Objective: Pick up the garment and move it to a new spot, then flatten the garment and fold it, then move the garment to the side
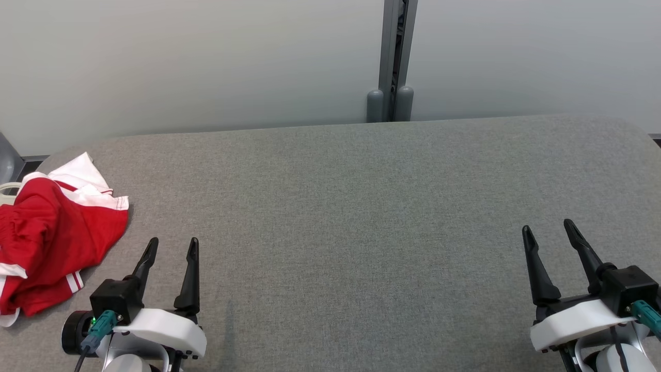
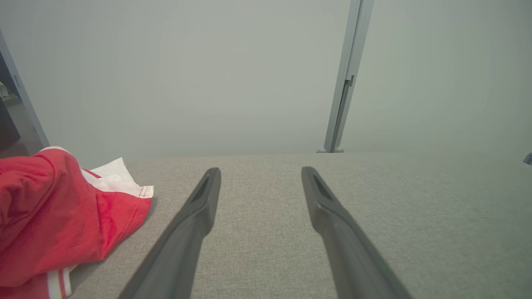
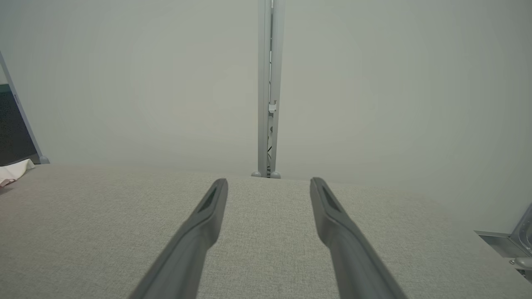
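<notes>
Holding both claws low over the grey padded surface (image 1: 361,206), nothing in either; left claw (image 1: 173,242) spread wide and empty, fingers pointing away from me toward the back wall (image 1: 206,62); right claw (image 1: 547,226) the same, splayed and empty, well apart from the left one across the surface; garment (image 1: 57,237) is red with white trim and stripes, crumpled in a heap on the surface, just beside my left claw on its outer side, not touching the fingers; from the left wrist its red hem lies left of the left finger with bare surface between, the white part further ahead and left; from my right claw it is far off to the left, with a white scrap showing at that wrist view's edge; the heap seems to run near-to-far, roughly parallel to my left fingers, but its outer side is cut off by the edge of the head view, so I cannot tell its full extent; my judgement: pickup not yet begun, left arm clearly the nearer, and the move turns on swinging that claw sideways to the left onto the heap rather than reaching forward; risk is pinching one loose layer only.
</notes>
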